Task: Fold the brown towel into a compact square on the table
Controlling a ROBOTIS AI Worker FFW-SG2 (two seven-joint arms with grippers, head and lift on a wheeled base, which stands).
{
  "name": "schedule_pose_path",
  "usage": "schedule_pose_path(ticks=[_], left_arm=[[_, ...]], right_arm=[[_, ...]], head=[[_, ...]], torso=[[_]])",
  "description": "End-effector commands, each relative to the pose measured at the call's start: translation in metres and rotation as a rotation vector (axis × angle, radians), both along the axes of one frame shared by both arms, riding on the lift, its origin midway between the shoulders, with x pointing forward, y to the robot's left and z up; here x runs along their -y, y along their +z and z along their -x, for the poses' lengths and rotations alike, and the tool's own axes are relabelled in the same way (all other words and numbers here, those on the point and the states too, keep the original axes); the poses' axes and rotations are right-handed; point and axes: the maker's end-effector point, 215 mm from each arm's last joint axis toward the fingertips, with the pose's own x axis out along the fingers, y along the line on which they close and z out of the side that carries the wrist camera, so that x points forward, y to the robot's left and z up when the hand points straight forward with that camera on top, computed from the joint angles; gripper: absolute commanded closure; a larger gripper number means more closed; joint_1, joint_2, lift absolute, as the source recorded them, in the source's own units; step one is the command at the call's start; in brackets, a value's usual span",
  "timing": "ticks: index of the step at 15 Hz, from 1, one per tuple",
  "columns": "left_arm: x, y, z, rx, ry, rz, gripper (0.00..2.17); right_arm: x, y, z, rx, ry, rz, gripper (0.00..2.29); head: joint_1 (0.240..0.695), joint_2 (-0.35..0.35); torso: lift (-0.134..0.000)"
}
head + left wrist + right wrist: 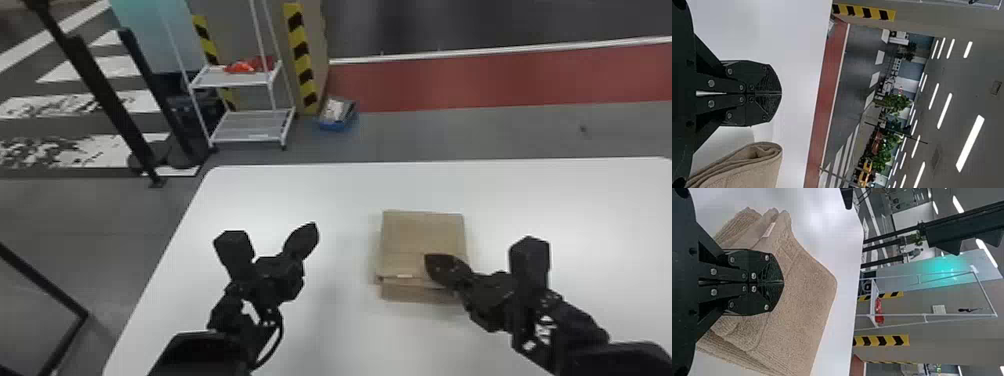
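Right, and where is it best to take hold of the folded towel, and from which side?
Probably at the near edge of the towel, coming from the robot's side: there a lower layer juts out past the upper ones, so it could likely be pinched separately.

No words, brand or number can be read. A small white label [768, 230] sits on the brown towel [422, 235], near one edge of the fold, but any print on it is too small to make out. Black-and-yellow warning stripes [301, 55] run up the grey partition [235, 30] behind the table [300, 192]. In the right wrist view, a pale rectangle [939, 309] on the grey surface behind the white rack [924, 315] bears no legible writing.
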Motion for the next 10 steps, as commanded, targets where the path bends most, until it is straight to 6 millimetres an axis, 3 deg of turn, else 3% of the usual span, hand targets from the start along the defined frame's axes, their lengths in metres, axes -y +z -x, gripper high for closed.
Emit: schedule_pose_path(ticks=[1, 8, 10], left_arm=[[0.007, -0.001, 0.0, -0.003, -0.012, 0.001, 1.96], [0.024, -0.004, 0.003, -0.015, -0.037, 0.001, 1.96], [0.026, -0.004, 0.005, -0.015, -0.04, -0.005, 1.96]], right_arm=[[0.005, 0.003, 0.013, 0.014, -0.013, -0.006, 2.12], [0.047, -0.019, 0.016, -0.002, -0.083, 0.028, 2.12], [0.053, -0.009, 0.016, 0.034, -0.096, 0.015, 2.12]], head=[[0.695, 0.203], [0.695, 0.151], [0.695, 0.139]], torso=[[-0.057], [-0.057], [-0.057]])
